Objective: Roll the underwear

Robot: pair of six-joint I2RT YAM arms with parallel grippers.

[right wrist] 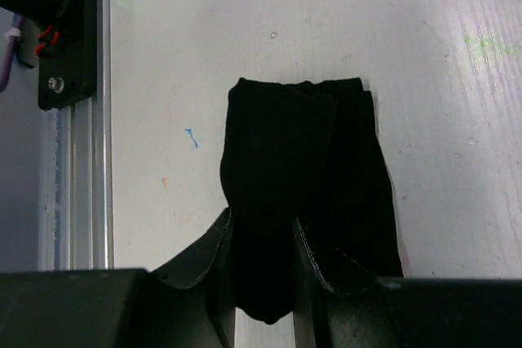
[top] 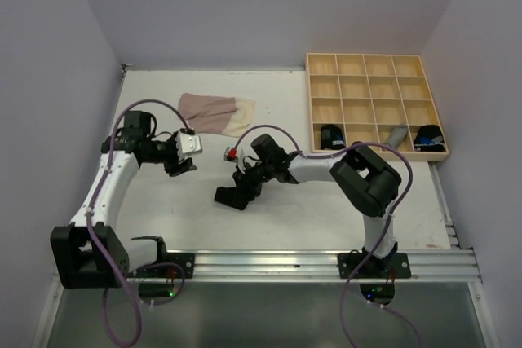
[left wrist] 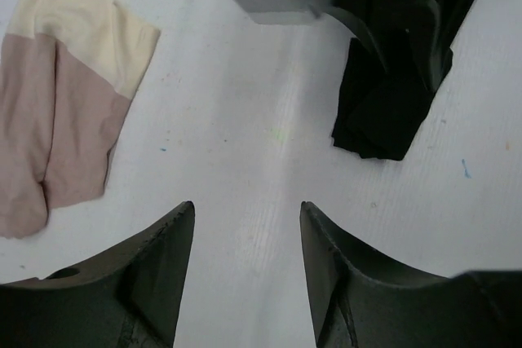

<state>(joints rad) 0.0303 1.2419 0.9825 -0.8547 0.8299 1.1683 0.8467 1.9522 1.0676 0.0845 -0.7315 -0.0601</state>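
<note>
— So, where does the black underwear (right wrist: 302,152) lie?

— Folded in a dark bundle around the middle of the worktop (top: 326,209), somewhat nearer the near edge than the far one. The right claw (right wrist: 263,226) is down on it.

— Has the claw got hold of it?

— Its jaws stand a little apart, and a narrow fold of the black cloth fills the gap between them. The rest of the bundle spreads out past the fingers (right wrist: 204,254) and off to one side. Whether the claw pinches the fold or merely straddles it, I cannot tell.

— And the left claw (left wrist: 245,218)?

— Well open and holding nothing, with bare worktop between its jaws. It hangs left of the black bundle and well apart from it.

— Any other garments?

— Yes: a beige-pink underwear (top: 216,112) lies flat close to the far edge, left of the middle, its paler cream end towards the right. It is beyond the left claw and touches neither claw.

— What else is there?

— A wooden tray (top: 375,56) at the far right corner. In its near row sit a dark roll (top: 330,138), a grey roll (top: 397,134) and a dark piece with blue (top: 428,138).
</note>
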